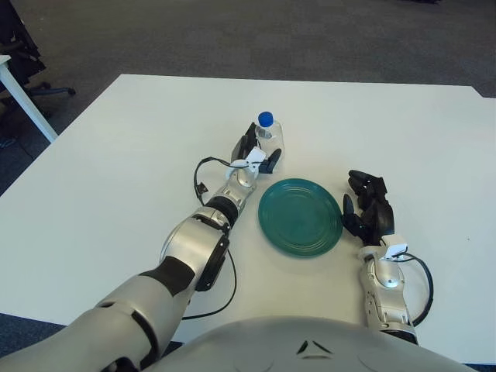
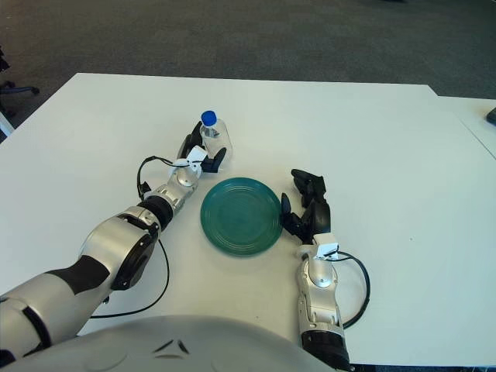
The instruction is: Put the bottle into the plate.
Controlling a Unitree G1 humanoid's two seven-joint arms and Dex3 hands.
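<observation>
A clear bottle [image 1: 268,137] with a blue cap stands upright on the white table [image 1: 116,170], just beyond the far left rim of the green plate [image 1: 301,217]. My left hand [image 1: 256,156] reaches it from the near side. Its black fingers [image 2: 219,159] close around the bottle's lower part, one on each side, and hide the base. My right hand [image 1: 369,208] shows beside the plate's right rim with its fingers spread and nothing in them.
A black cable [image 1: 203,174] loops off the left wrist. The table's left edge runs along dark carpet, where a white table leg [image 1: 27,97] and a chair base stand at the far left.
</observation>
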